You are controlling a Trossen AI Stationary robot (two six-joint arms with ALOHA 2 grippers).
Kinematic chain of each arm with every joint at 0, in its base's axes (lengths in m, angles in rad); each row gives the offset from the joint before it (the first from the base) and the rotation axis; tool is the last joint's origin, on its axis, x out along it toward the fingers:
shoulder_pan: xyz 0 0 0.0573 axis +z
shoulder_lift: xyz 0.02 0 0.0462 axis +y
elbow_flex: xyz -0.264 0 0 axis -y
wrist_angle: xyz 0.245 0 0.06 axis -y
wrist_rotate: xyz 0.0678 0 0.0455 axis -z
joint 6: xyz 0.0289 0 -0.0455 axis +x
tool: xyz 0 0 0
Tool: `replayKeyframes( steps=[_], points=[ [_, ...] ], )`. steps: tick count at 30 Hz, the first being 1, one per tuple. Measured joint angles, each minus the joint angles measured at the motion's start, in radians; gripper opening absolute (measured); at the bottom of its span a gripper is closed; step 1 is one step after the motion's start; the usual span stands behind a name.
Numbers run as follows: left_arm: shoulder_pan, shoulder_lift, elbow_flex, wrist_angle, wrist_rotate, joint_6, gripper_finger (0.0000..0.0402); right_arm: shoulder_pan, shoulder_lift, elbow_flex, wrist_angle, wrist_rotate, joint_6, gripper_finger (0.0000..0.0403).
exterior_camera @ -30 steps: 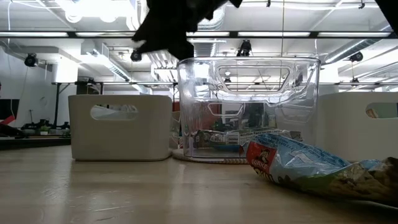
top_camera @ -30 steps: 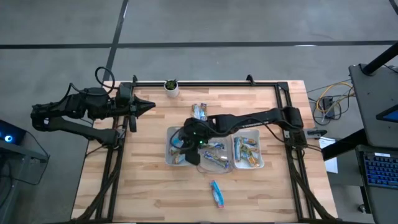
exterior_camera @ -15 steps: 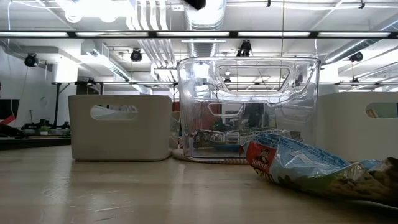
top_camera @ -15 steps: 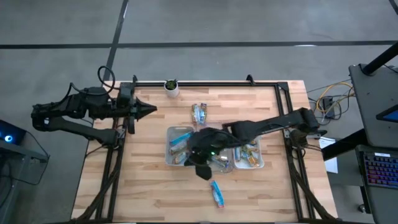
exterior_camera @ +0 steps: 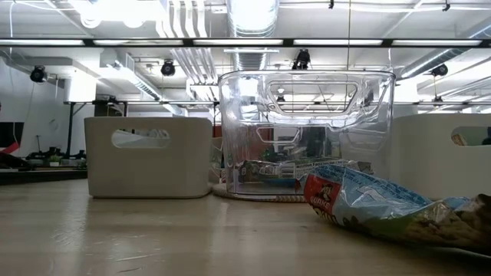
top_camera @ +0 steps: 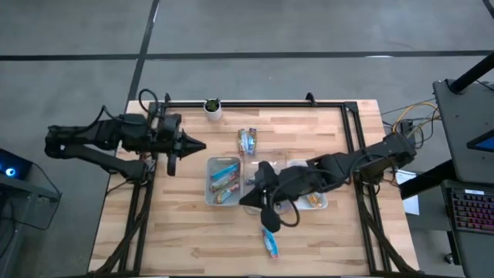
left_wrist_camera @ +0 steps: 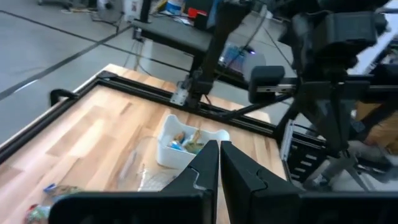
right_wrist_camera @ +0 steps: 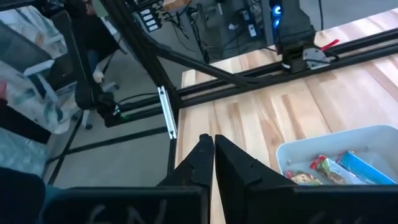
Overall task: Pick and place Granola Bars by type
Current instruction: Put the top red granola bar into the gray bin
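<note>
Middle tray [top_camera: 279, 207] mostly hidden under right arm, near granola bar [exterior_camera: 399, 211] cut off in low view

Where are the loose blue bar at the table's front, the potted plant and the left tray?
blue bar [top_camera: 269, 240], high view, wrapper's middle.
potted plant [top_camera: 212, 107], high view, white pot's top.
left tray [top_camera: 209, 182], high view, left rim.

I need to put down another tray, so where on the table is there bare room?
Bare wood lies along the near edge left of the loose blue bar, and left of the left tray. The middle, around the three trays, is crowded.
</note>
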Motion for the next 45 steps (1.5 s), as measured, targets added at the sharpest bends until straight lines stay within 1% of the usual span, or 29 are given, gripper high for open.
replayKeyframes(
  steps=[3, 6, 7, 9, 13, 16, 23, 25, 27, 32, 37, 41, 45],
  points=[
    [-0.026, 0.028, 0.0, 0.011, 0.001, 0.045, 0.0, 0.016, 0.0, 0.0, -0.001, 0.039, 0.003, 0.0009],
    [-0.022, 0.041, 0.0, 0.0, -0.071, 0.043, 0.0, 0.025, -0.002, 0.0, -0.001, 0.061, 0.005, 0.0009],
    [-0.011, 0.043, 0.002, -0.001, -0.097, 0.028, 0.0, 0.026, -0.002, 0.0, -0.001, 0.066, 0.005, 0.0009],
    [0.022, 0.054, 0.016, 0.0, -0.119, 0.001, 0.0001, 0.026, -0.004, 0.0, -0.002, 0.067, 0.006, 0.0009],
    [0.086, 0.083, 0.047, -0.018, -0.065, 0.02, 0.0016, 0.026, -0.015, 0.0, -0.018, 0.07, 0.039, 0.0009],
    [0.117, 0.106, 0.082, -0.017, -0.051, 0.083, 0.0049, 0.027, -0.031, 0.0, -0.057, 0.081, 0.08, 0.0009],
    [0.183, 0.187, 0.172, -0.016, -0.051, 0.134, 0.0157, 0.036, -0.121, -0.001, -0.154, 0.175, 0.092, 0.0008],
    [0.204, 0.212, 0.19, -0.02, -0.035, 0.139, 0.018, 0.027, -0.159, -0.001, -0.222, 0.218, 0.083, 0.0008],
    [0.223, 0.236, 0.207, -0.017, -0.003, 0.146, 0.0194, 0.008, -0.199, -0.001, -0.293, 0.251, 0.066, 0.0008],
    [0.264, 0.305, 0.248, -0.022, 0.045, 0.161, 0.0199, -0.074, -0.293, -0.001, -0.472, 0.251, 0.046, 0.0008],
    [0.337, 0.391, 0.321, -0.052, 0.151, 0.113, 0.0199, -0.168, -0.362, -0.001, -0.617, 0.195, -0.006, 0.0008],
    [0.405, 0.482, 0.423, -0.187, 0.184, 0.077, 0.0199, -0.246, -0.404, -0.001, -0.68, 0.162, -0.026, 0.0008],
    [0.477, 0.576, 0.538, -0.369, 0.184, 0.053, 0.0199, -0.329, -0.427, -0.001, -0.737, 0.161, -0.037, 0.0008]
  ],
)
